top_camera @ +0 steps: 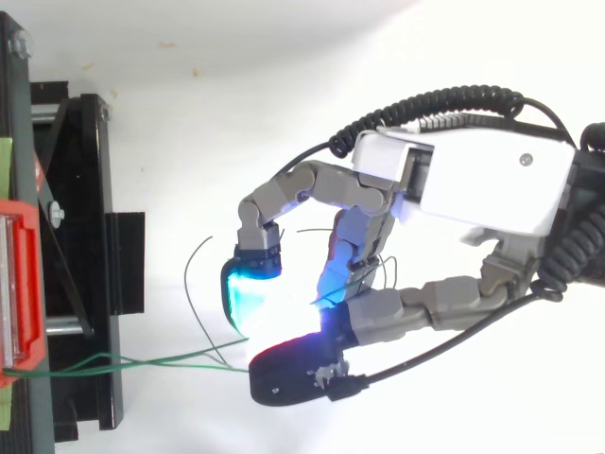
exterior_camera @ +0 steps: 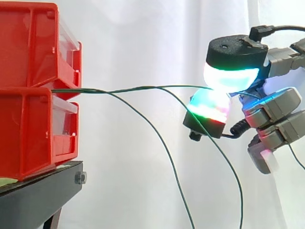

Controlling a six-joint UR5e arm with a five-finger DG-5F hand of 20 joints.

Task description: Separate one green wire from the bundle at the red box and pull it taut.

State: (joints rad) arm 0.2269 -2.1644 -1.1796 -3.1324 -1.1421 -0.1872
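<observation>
Green wire (exterior_camera: 143, 88) runs nearly level from the red box (exterior_camera: 33, 95) into the pinch of the hand (top_camera: 473, 184). Harder pulling could slip it from the pads (exterior_camera: 231, 78) or drag the slack strands (exterior_camera: 160, 148) along.

Green wire (top_camera: 142, 360) (nearly straight) in hand (top_camera: 473, 184)

Scanning for print: nothing readable anywhere. The red bins (exterior_camera: 28, 129) show plain faces. The black stand (exterior_camera: 38, 198) carries no legible marking. A pale green strip (top_camera: 4, 165) sits at the stand's edge, too small to tell any lettering. The white casing of the hand (top_camera: 473, 189) is blank too.
</observation>
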